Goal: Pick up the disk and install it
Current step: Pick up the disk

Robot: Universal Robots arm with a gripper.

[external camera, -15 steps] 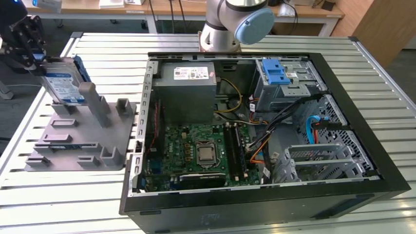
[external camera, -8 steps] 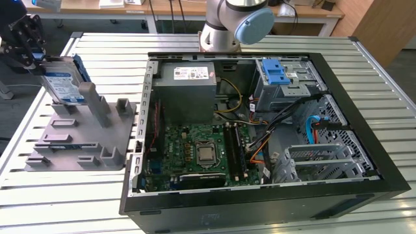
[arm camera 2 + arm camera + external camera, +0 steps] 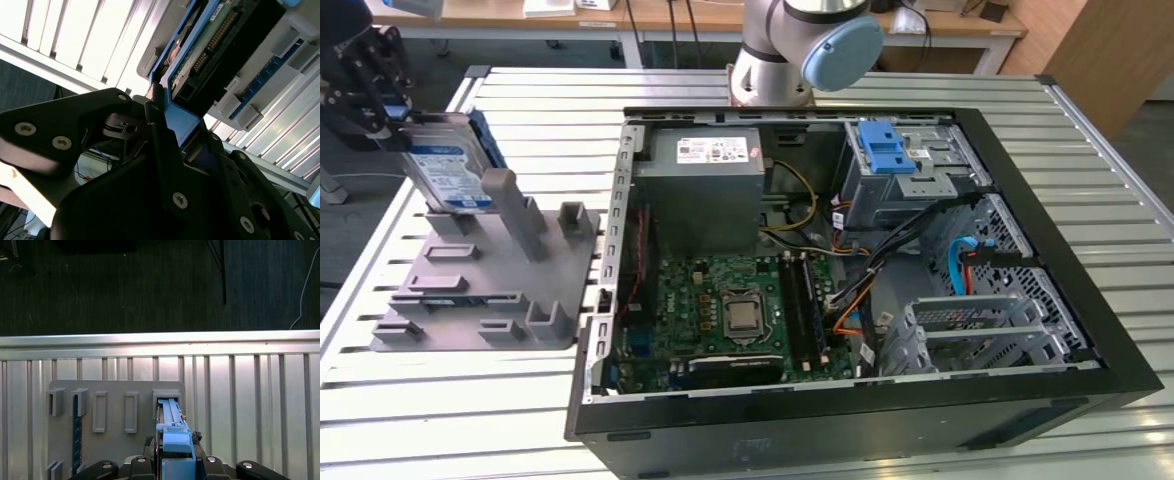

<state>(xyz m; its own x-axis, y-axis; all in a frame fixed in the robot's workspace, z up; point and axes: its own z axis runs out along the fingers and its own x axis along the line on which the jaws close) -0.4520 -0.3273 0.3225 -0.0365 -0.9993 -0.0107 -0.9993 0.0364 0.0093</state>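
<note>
Slatted aluminium tabletop (image 3: 480,420) carrying a grey moulded fixture (image 3: 480,290) and an open computer case (image 3: 854,410). The disk (image 3: 447,165), a flat silver slab in a smooth blue plastic carrier, stands upright in 1 fixture slot, apparently not yet clear of it. The gripper (image 3: 390,108) has its 2 fingers (image 3: 160,145) closed on the carrier's upper edge. Risk: a tilted pull could jam the carrier against the slot walls, or the smooth plastic could slip.

On the surface (image 3: 454,400), at the exterior view's left, a rack (image 3: 480,300) with the disk (image 3: 447,170) upright at its far end, clamped between the fingers (image 3: 157,130). Just beside it, at the exterior view's right, an open computer case (image 3: 854,300).
</note>
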